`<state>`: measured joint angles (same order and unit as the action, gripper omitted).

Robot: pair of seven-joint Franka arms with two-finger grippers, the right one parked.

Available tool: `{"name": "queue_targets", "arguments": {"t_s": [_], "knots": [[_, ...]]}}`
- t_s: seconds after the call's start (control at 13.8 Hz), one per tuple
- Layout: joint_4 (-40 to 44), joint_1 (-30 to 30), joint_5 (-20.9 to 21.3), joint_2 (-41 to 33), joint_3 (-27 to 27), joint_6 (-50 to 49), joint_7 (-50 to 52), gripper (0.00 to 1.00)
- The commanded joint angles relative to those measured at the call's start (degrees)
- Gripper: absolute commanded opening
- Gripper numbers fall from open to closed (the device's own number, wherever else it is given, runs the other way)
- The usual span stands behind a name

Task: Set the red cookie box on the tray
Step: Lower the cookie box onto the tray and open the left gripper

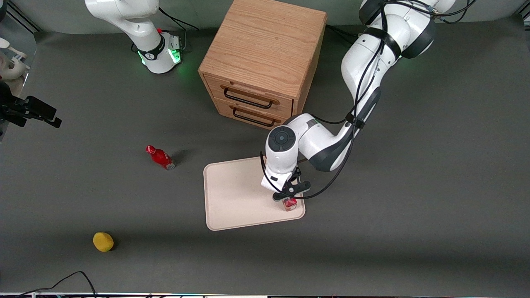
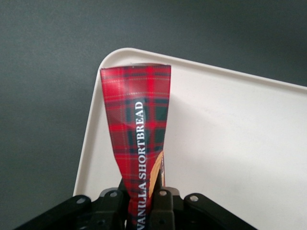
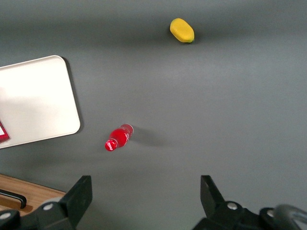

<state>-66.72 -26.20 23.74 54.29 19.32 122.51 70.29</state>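
Hanging over the tray's [image 1: 232, 194] corner nearest the front camera toward the working arm's end, the gripper [image 1: 290, 198] is clamped on the upright red cookie box [image 1: 290, 203]. Wrist view: fingers [image 2: 160, 203] pinch the tartan "VANILLA SHORTBREAD" carton [image 2: 139, 129], its lower end at the tray [image 2: 230, 143] corner. Right wrist view: small red bottle [image 3: 118, 137] and yellow object [image 3: 182, 30] on the grey table [image 3: 216, 120].

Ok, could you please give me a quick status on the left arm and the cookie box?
Gripper shut on red cookie box, upright over tray corner. Nothing else on the tray.
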Motion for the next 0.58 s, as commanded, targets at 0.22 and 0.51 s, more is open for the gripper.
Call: {"name": "queue_targets", "arguments": {"t_s": [0.22, 0.51], "knots": [[-2.8, -0.1, 1.5, -1.4, -0.6, 2.3, 0.5, 0.98], [-3.0, 1.1, 0.7, -3.2, -0.4, -0.2, -0.2, 1.0]]}}
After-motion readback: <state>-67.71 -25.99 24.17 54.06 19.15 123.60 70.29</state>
